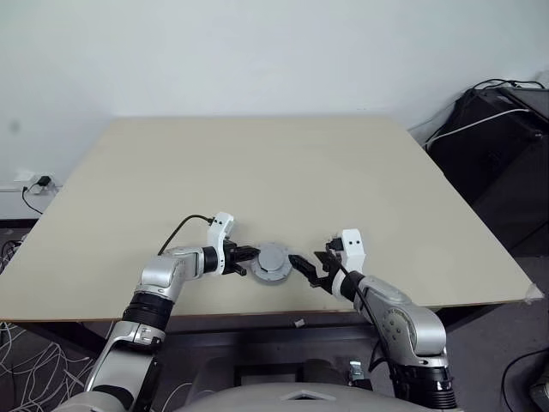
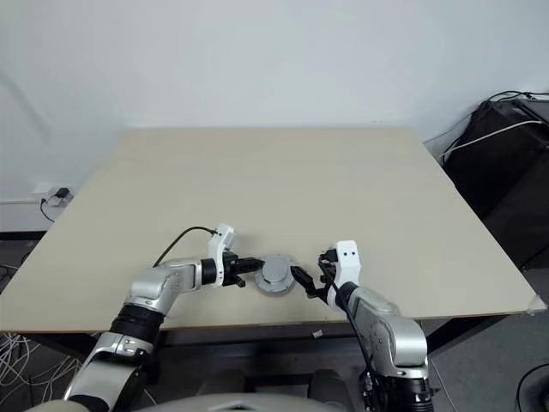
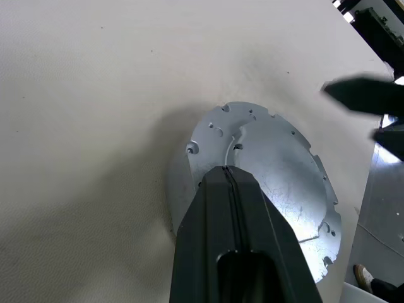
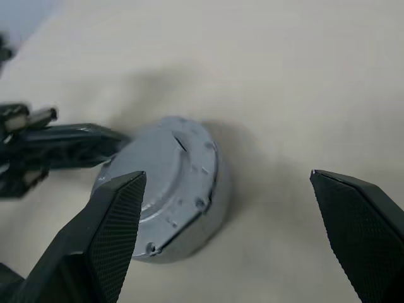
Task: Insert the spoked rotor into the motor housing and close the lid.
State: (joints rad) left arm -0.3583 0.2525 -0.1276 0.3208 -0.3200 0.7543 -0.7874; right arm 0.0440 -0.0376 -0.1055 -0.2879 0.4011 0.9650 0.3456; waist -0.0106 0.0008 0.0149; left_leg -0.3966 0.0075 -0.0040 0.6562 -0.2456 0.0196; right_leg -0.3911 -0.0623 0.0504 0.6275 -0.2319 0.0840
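From the head views, one round grey motor housing (image 1: 274, 262) with its lid (image 2: 275, 270) on sits near the front edge of the beige surface (image 1: 283, 172), between two hands. The left wrist view shows the left hand (image 3: 230, 183) with fingers pressed together, tip over the silvery notched lid. In the right wrist view, the right hand (image 4: 249, 189) is spread wide, holding nothing, just beside the housing.

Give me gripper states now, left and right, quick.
Left gripper: shut, fingers pressed together, tips resting on the lid of the motor housing, nothing held.
Right gripper: open wide, holding nothing, beside the housing.
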